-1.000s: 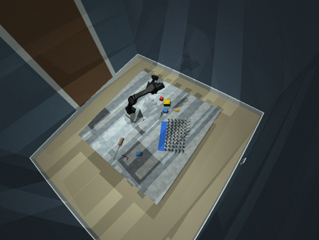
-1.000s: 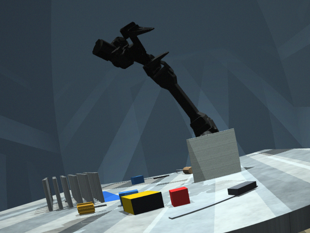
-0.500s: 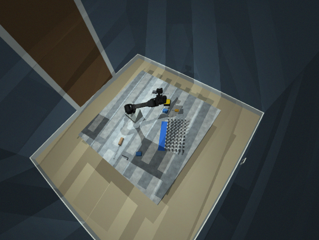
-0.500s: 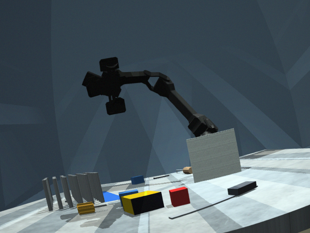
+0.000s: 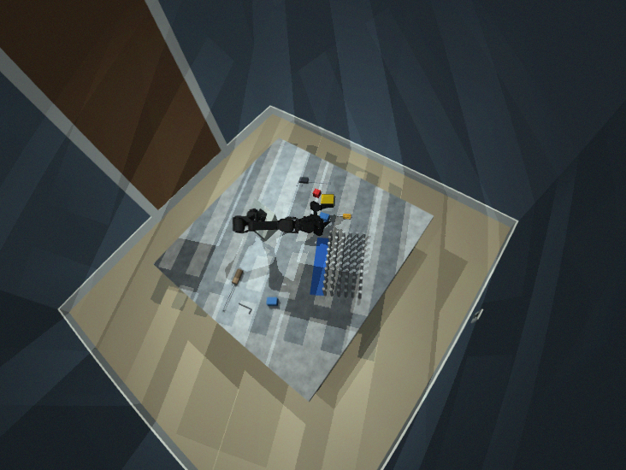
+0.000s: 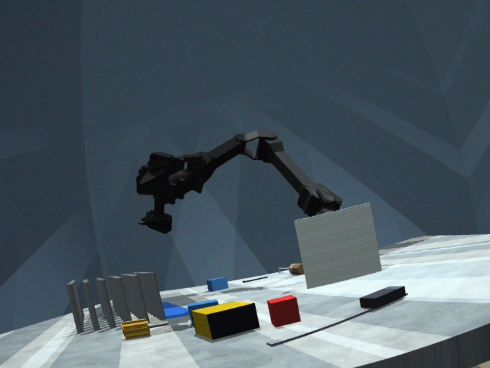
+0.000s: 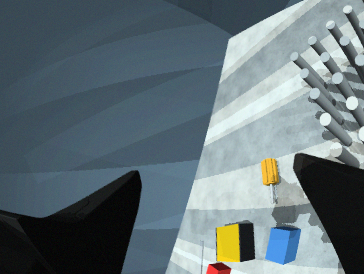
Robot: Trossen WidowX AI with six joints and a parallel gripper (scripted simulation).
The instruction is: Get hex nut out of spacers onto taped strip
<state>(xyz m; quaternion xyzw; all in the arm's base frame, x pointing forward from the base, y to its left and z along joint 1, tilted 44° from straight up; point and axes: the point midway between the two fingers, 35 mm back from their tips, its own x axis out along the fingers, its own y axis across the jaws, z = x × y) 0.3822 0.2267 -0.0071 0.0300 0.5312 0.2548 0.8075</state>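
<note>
The grey metal spacers (image 5: pixel 346 262) (image 6: pixel 138 296) (image 7: pixel 328 127) stand in a dense field. The blue taped strip (image 5: pixel 316 278) (image 6: pixel 174 310) lies along one side of it. I cannot make out the nut in any view. A black-handled tool (image 5: pixel 304 179) (image 6: pixel 382 297) with a long thin rod lies near the red block, well away from the brown-handled tool (image 5: pixel 237 276) (image 6: pixel 296 269). A bent hex key (image 5: pixel 245 306) (image 6: pixel 254 280) lies near the latter. An orange-handled screwdriver (image 5: pixel 346 216) (image 6: pixel 135 328) (image 7: pixel 270 171) lies close beside the spacers. My gripper (image 7: pixel 220 171) is open and empty, high above the table.
A yellow and black block (image 5: pixel 327 199) (image 6: pixel 225 320) (image 7: pixel 228 243), a red block (image 5: pixel 316 192) (image 6: pixel 283 310) (image 7: pixel 218 269) and a blue block (image 7: pixel 283 245) lie near the screwdriver. Another blue block (image 5: pixel 272 301) (image 6: pixel 217 284) lies near the hex key. A pale upright panel (image 6: pixel 338 245) stands before the arm's base.
</note>
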